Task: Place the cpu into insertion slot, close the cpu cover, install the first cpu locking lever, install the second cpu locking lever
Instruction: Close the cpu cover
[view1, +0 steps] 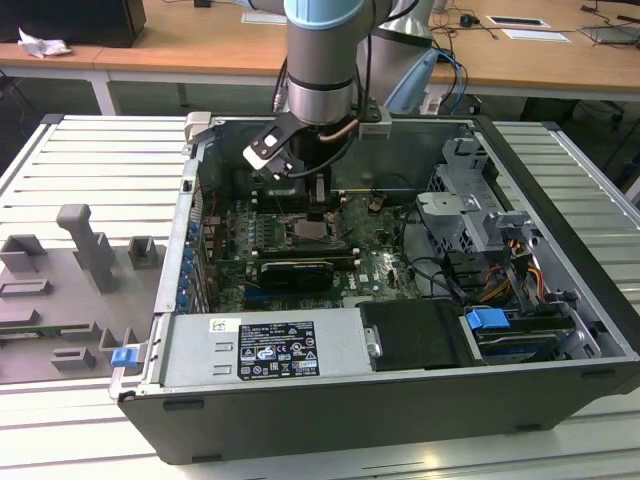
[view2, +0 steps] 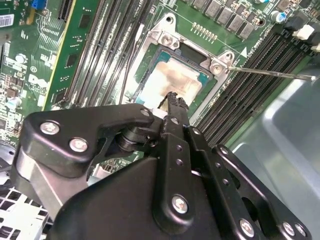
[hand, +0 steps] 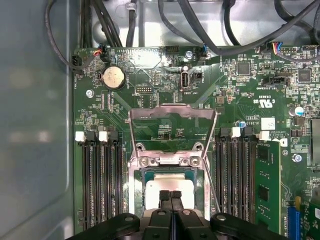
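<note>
Exterior view's left: grey fixture blocks (view1: 85, 250) on the tabletop (view1: 90, 160), well apart from the work. Middle: open computer case (view1: 330, 430), arm (view1: 320, 60) reaching down inside, claw (view1: 318, 208) low over the motherboard (view1: 380, 260). Exterior view's right: drive cage (view1: 465, 200), not involved.

In the first wrist view: cpu (hand: 170, 186) lying flat inside the insertion slot (hand: 135, 190), looks seated. Claw fingertips (hand: 165, 196) pinched together with nothing between them, at or just above the chip's metal top; cannot tell contact. Cpu cover (hand: 172, 111) standing open, hinged back away from the chip. Thin locking lever (view2: 270, 74) sticking out free in the second wrist view, not latched.

Judged step: placing done or nearly so, cover closing in hand. Calls for getting behind the raised frame edge and swinging it down flat over the chip without nudging the chip. Both lever steps not yet done.
</note>
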